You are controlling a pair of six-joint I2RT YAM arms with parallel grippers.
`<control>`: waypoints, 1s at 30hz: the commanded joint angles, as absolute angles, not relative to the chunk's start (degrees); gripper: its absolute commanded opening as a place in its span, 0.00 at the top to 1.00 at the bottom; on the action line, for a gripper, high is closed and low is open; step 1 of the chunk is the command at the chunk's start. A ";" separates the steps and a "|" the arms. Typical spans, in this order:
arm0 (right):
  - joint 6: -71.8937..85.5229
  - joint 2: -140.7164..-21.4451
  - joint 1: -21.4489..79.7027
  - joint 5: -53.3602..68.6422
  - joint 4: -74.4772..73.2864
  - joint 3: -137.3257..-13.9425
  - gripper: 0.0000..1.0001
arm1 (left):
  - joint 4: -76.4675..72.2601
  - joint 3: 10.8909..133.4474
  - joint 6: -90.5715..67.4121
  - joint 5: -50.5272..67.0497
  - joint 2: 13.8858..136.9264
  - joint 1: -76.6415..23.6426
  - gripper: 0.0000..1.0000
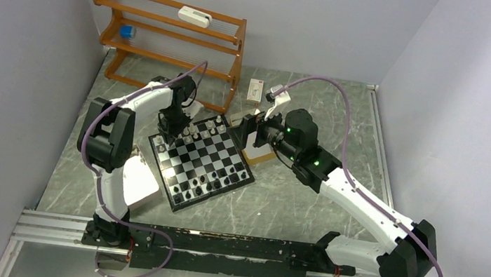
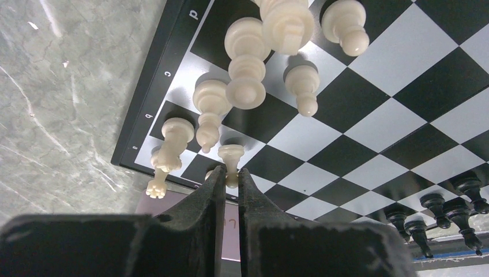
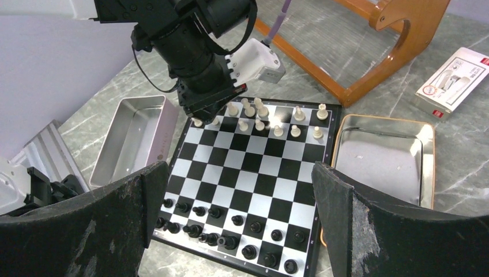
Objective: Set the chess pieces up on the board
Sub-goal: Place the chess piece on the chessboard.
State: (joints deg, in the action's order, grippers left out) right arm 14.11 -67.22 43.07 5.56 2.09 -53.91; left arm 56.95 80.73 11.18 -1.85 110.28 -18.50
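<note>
The board point(image 1: 202, 159) lies between the two arms. Cream-white chess pieces point(image 1: 203, 130) stand along its far edge and black ones point(image 1: 207, 183) along its near edge. In the left wrist view my left gripper point(image 2: 230, 176) is shut on the head of a white pawn point(image 2: 230, 154) at the board's point(image 2: 375, 121) corner, next to a white rook point(image 2: 168, 151). I cannot tell whether the pawn's base touches its square. My right gripper point(image 3: 239, 219) hangs open above the board's point(image 3: 248, 173) right side, with nothing between its fingers.
A metal tray point(image 3: 135, 138) lies left of the board and a second tray point(image 3: 383, 156) lies right of it. A wooden rack point(image 1: 170, 37) stands at the back left. A small white box point(image 1: 255, 90) lies behind the board.
</note>
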 commanded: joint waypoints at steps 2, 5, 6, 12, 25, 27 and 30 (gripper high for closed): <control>13.54 -67.68 42.80 5.55 3.64 -54.33 0.00 | 58.52 81.95 11.75 -1.19 110.46 -19.05 0.86; 13.59 -67.46 42.80 5.36 3.99 -54.02 0.00 | 59.26 82.23 11.63 -1.17 109.99 -19.07 0.90; 13.62 -67.43 42.80 5.41 4.18 -53.91 0.00 | 59.40 82.18 11.67 -1.33 109.77 -19.07 0.89; 13.54 -67.68 42.87 5.64 4.01 -53.96 0.00 | 59.19 81.71 11.61 -1.42 109.37 -19.16 0.87; 13.44 -67.73 42.85 5.24 4.61 -53.48 0.00 | 59.33 82.98 11.73 -1.61 111.05 -19.51 0.75; 13.54 -68.05 42.87 5.49 4.57 -53.61 0.00 | 59.33 83.18 11.78 -1.65 110.97 -19.51 0.74; 13.60 -68.21 42.87 5.54 4.61 -53.55 0.00 | 58.97 83.09 11.90 -1.74 110.47 -19.51 0.68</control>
State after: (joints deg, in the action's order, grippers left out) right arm 14.06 -67.70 43.07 5.58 2.76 -53.87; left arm 58.39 81.23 11.18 -1.85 110.61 -18.94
